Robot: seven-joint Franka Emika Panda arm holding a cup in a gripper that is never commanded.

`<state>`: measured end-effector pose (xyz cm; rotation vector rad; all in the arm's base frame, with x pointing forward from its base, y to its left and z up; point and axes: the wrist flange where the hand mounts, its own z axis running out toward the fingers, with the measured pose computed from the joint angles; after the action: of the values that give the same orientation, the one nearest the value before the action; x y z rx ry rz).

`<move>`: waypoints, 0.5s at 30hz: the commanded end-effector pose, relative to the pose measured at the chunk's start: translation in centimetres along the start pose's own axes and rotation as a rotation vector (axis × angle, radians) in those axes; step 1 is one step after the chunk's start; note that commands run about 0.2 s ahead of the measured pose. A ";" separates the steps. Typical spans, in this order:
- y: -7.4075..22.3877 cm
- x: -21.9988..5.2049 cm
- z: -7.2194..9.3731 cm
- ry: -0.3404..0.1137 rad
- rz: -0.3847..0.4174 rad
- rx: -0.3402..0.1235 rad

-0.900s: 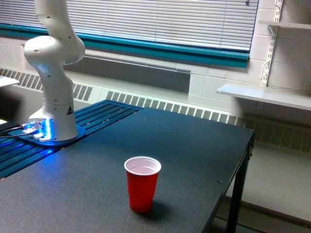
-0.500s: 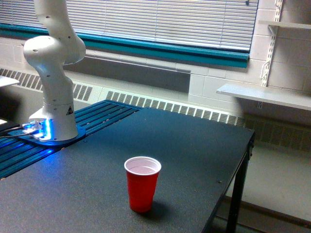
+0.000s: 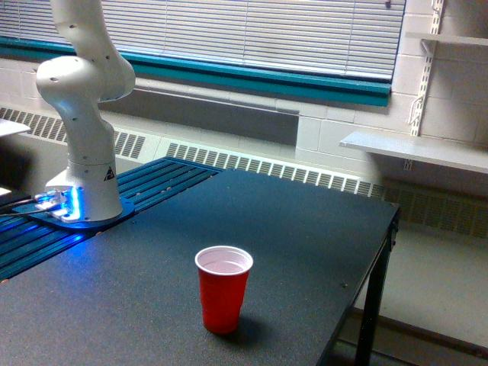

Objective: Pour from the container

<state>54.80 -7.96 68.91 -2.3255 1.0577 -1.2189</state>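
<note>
— Starting at the exterior view's left, what stands on the desk (image 3: 305, 221)?

— One white robot arm (image 3: 80, 91). Its base sits near the desk's far left corner, on a blue slatted panel (image 3: 145, 187), with a blue light glowing at its foot. The arm rises out of the top of the picture, so only the base and lower links show.

— And the hand?

— It is outside the picture. Whether it is spread or pinching something, I cannot tell.

— The clear container with the nut-like bits?

— No clear cup shows anywhere here, so I cannot say where it is.

— Moving right, then?

— One red cup (image 3: 223, 288), upright, white inside, standing alone towards the desk's near edge, well apart from the robot base. Whether anything is in it, I cannot tell from this angle.

— How many cups in all?

— Just that one.

— Further right?

— The desk's right edge and one dark leg (image 3: 371, 305) at its far right corner. Past it, against the block wall, two white shelves (image 3: 415, 149), one above the other, on a slotted rail.

— Behind everything?

— One window with closed blinds (image 3: 252, 30) above a teal sill, and a long radiator grille (image 3: 267, 168) below it along the wall.
</note>
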 end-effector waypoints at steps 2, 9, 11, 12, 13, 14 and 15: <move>4.4 1.0 0.6 0.030 -0.013 -0.052; 8.3 0.5 1.8 0.027 -0.020 -0.088; 9.6 0.2 2.2 0.008 -0.016 -0.096; 10.2 0.1 2.4 0.003 -0.013 -0.100; 10.8 -0.1 2.6 0.000 -0.013 -0.103; 11.4 -0.3 2.7 -0.002 -0.020 -0.109; 12.0 -0.4 2.9 -0.007 -0.028 -0.116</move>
<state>52.55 -14.52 61.37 -2.3769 1.1836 -1.1613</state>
